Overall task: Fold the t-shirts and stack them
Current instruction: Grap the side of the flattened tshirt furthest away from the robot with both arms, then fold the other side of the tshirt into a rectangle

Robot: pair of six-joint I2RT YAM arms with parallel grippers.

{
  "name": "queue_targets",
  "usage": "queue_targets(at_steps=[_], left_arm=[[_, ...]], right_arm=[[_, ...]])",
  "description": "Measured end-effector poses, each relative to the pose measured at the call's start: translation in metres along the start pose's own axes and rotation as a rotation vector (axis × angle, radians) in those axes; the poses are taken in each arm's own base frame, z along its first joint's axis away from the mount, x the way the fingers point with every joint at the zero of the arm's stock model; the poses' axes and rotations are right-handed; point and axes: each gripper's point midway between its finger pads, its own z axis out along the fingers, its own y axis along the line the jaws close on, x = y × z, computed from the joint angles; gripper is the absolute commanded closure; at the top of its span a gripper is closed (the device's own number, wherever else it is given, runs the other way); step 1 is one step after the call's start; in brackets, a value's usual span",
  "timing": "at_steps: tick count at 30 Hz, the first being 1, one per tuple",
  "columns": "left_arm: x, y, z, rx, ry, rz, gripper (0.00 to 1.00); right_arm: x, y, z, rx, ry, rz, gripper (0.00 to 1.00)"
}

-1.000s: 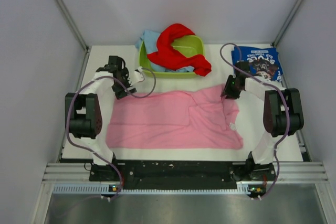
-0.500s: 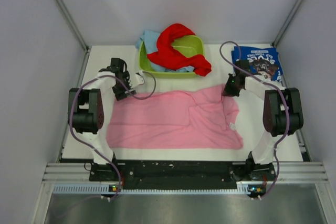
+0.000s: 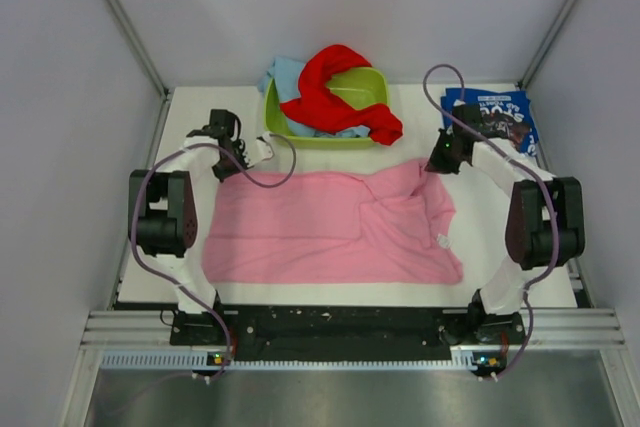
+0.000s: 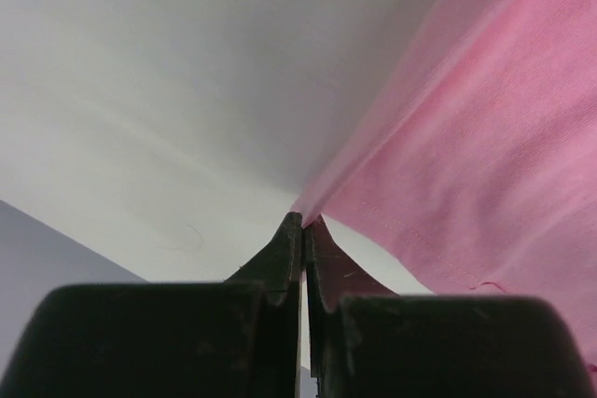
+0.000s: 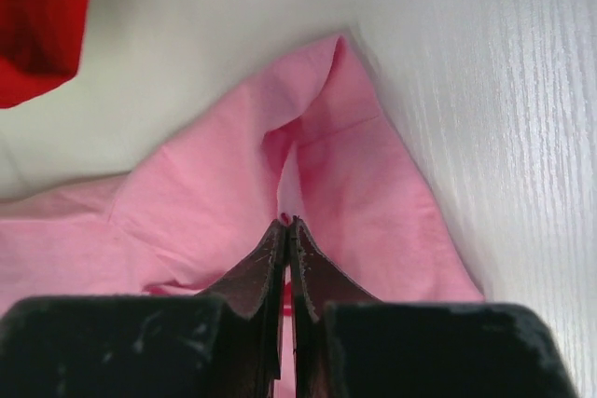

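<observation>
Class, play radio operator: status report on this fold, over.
Left gripper shut on pink shirt, far left corner. Right gripper shut on far right corner. Shirt spread out, right side creased. Green tub close beyond the far edge.

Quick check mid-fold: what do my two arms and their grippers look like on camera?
Both the left arm and right arm have white links with bulky black joint housings, and a thin purplish cable loops along each. The left gripper and right gripper have black fingers tapering to thin tips; the right's look scuffed.
</observation>
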Motion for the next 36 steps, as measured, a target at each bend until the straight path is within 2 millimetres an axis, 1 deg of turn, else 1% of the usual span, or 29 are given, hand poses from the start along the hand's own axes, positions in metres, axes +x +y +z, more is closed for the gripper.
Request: queue_targets(at_steps=[3,8,11,15,19,21,24,27,28,31,32,35,36], left_arm=[[0.000,0.005,-0.009,-0.027,0.003,-0.007,1.00],[-0.002,0.017,-0.031,-0.090,-0.012,-0.014,1.00],[-0.002,0.021,-0.041,-0.115,-0.020,-0.017,1.00],[-0.001,0.021,-0.051,-0.132,-0.025,-0.018,1.00],[0.005,0.009,-0.060,-0.123,-0.019,-0.014,1.00],[0.009,0.002,-0.064,-0.116,-0.016,-0.011,1.00],[0.019,-0.017,-0.069,-0.098,-0.007,0.004,1.00],[0.034,-0.047,-0.070,-0.056,0.014,0.031,1.00],[0.039,-0.056,-0.070,-0.038,0.021,0.040,1.00],[0.048,-0.077,-0.068,0.007,0.035,0.051,1.00],[0.050,-0.083,-0.066,0.025,0.040,0.054,1.00],[0.053,-0.093,-0.063,0.056,0.043,0.056,1.00],[0.054,-0.094,-0.062,0.059,0.043,0.057,0.94]], right_arm=[[-0.009,0.008,-0.021,-0.025,-0.043,-0.005,1.00],[-0.034,0.030,-0.071,-0.097,-0.170,-0.024,1.00],[-0.041,0.038,-0.099,-0.131,-0.228,-0.032,1.00],[-0.039,0.043,-0.132,-0.164,-0.269,-0.036,1.00],[-0.030,0.046,-0.167,-0.200,-0.305,-0.044,1.00],[-0.019,0.046,-0.180,-0.227,-0.310,-0.042,1.00],[0.007,0.039,-0.187,-0.244,-0.281,-0.029,1.00],[0.042,0.024,-0.184,-0.232,-0.220,0.001,1.00],[0.050,0.020,-0.183,-0.225,-0.203,0.011,1.00],[0.076,0.007,-0.179,-0.206,-0.156,0.045,1.00],[0.083,0.004,-0.178,-0.203,-0.144,0.054,1.00],[0.100,-0.005,-0.171,-0.189,-0.109,0.078,1.00],[0.105,-0.007,-0.168,-0.181,-0.095,0.084,1.00]])
